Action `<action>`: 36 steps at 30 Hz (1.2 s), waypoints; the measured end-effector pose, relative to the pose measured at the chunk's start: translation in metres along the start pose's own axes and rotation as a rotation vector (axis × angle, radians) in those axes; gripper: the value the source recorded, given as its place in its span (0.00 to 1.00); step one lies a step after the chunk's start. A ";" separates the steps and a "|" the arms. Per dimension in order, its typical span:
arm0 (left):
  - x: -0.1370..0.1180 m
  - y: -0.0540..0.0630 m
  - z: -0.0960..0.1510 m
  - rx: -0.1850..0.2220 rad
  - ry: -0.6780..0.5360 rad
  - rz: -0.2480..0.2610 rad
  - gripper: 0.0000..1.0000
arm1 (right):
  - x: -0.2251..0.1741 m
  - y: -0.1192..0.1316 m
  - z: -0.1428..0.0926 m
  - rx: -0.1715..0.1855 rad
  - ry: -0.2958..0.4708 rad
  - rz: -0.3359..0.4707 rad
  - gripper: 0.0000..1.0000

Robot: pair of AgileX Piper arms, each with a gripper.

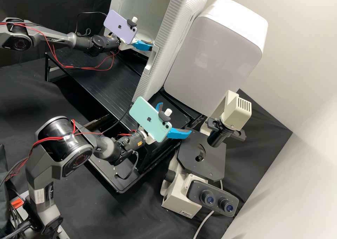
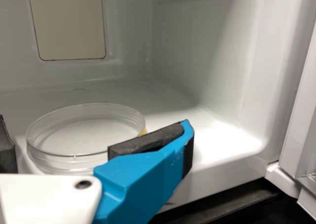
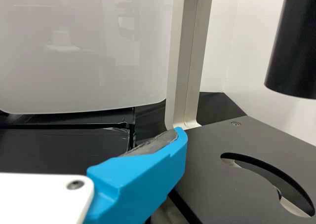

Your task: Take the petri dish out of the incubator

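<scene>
High view: left gripper point(image 1: 143, 45) at the open mouth of the white incubator point(image 1: 175, 28). Right gripper point(image 1: 179, 133) above the black stage point(image 1: 196, 154) of the microscope point(image 1: 182, 197); whether spread or pressed together cannot be told.
Left wrist view: clear petri dish point(image 2: 84, 135) flat on the incubator floor, between the left gripper's spread fingers point(image 2: 148, 169); contact cannot be told.
Right wrist view: right gripper just over the stage edge.

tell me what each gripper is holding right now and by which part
Nothing is held, it seems. The left gripper stands open astride the petri dish in the incubator, its fingers beside the dish's wall; the right gripper is bare.
</scene>
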 end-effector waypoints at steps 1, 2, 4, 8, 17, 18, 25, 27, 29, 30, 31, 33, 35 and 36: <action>0.000 0.000 0.000 -0.003 -0.001 0.001 0.00 | 0.000 0.000 0.000 0.000 0.000 0.000 1.00; 0.000 0.000 0.000 0.000 -0.001 0.002 0.00 | 0.000 0.000 0.000 0.000 0.000 0.000 1.00; 0.000 0.000 -0.001 -0.002 0.001 0.003 0.00 | 0.000 0.000 0.000 0.000 0.000 0.000 1.00; 0.000 0.000 -0.001 -0.005 -0.001 0.004 0.00 | 0.000 0.000 0.000 0.000 0.000 0.000 1.00; 0.000 0.000 0.001 0.003 -0.018 -0.003 0.00 | 0.000 0.000 0.000 0.000 0.000 0.000 1.00; 0.000 0.000 0.001 0.003 -0.018 -0.003 0.00 | 0.000 0.000 0.000 0.000 0.000 0.000 1.00; 0.000 0.000 0.000 0.003 -0.016 -0.002 0.00 | 0.000 0.000 0.000 0.000 0.000 0.000 1.00; 0.000 0.000 0.000 0.003 -0.016 -0.002 0.00 | 0.000 0.000 0.000 0.000 0.000 0.000 1.00; 0.000 0.000 0.000 0.003 -0.014 -0.001 0.00 | 0.000 0.000 0.000 0.000 0.000 0.000 1.00; 0.000 0.000 0.000 0.003 -0.014 -0.001 0.00 | 0.000 0.000 0.000 0.000 0.000 0.000 1.00; 0.000 0.000 0.000 0.003 -0.014 -0.001 0.00 | 0.000 0.000 0.000 0.000 0.000 0.000 1.00; 0.000 0.000 0.000 0.003 -0.014 -0.001 0.00 | 0.000 0.000 0.000 0.000 0.000 0.000 1.00; 0.000 0.000 0.000 0.003 -0.014 -0.001 0.00 | 0.000 0.000 0.000 0.000 0.000 0.000 1.00; 0.000 0.000 0.000 0.003 -0.014 -0.001 0.00 | 0.000 0.000 0.000 0.000 0.000 0.000 1.00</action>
